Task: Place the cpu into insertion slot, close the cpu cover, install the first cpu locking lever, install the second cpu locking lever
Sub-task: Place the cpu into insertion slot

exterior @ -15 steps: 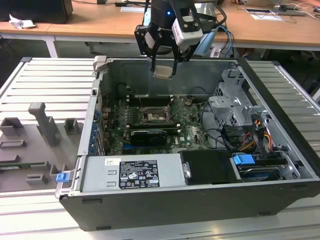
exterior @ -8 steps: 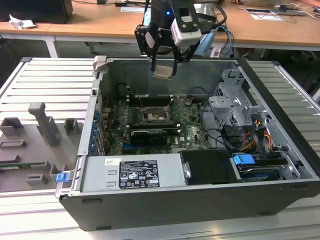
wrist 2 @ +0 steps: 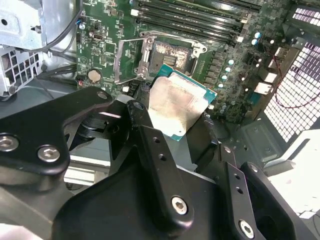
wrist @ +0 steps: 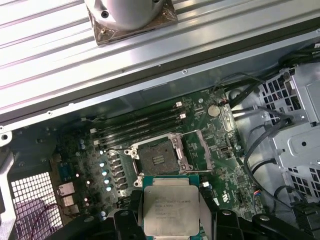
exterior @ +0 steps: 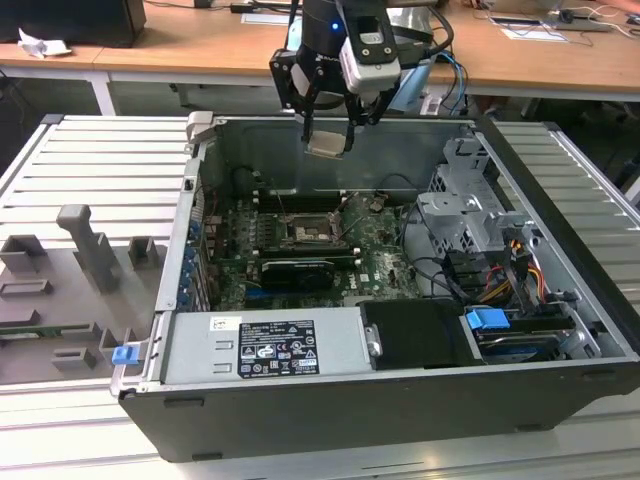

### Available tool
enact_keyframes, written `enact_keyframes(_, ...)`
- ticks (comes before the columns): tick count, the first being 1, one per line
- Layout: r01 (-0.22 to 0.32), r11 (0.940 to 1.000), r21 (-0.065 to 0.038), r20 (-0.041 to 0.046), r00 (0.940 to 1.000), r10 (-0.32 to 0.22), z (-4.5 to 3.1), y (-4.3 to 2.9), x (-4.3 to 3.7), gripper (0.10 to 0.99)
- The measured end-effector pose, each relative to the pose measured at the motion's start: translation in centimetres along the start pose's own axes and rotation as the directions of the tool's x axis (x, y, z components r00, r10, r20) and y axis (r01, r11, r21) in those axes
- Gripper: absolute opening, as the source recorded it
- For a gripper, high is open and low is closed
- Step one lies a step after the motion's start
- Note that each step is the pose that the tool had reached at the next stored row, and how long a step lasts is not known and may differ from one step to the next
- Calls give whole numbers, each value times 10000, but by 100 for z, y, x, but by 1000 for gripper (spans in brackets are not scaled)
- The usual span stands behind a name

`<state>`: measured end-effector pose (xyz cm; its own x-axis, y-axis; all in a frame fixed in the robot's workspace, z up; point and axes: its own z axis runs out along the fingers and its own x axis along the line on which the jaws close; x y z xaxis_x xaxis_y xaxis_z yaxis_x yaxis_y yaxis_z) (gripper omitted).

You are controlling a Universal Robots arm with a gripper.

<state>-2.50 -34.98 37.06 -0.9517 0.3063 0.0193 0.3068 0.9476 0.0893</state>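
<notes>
My gripper (exterior: 328, 140) hangs above the open computer case, shut on the cpu (exterior: 328, 145), a flat square chip with a pale silver face. In both wrist views the cpu (wrist: 170, 207) (wrist 2: 175, 105) sits between the black fingers (wrist: 125, 222), clear of the board. The insertion slot (wrist: 157, 157) (wrist 2: 170, 55) (exterior: 305, 232) lies uncovered on the green board below the chip, its dark centre showing. The cpu cover (wrist: 195, 150) (wrist 2: 131, 60) is swung open and stands up at one side of the slot.
Long black memory slots (wrist: 140, 125) run beside the socket. A black card (exterior: 295, 270) lies nearer the power supply (exterior: 265, 345). A drive cage (exterior: 470, 215) and cables fill the exterior view's right. A grey fixture tray (exterior: 80, 270) sits outside the case on the left.
</notes>
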Motion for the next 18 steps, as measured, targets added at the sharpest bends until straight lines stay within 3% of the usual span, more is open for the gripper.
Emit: enact_keyframes(18,-1048,9945,-23,93,9945,1048,9,-1,0,541)
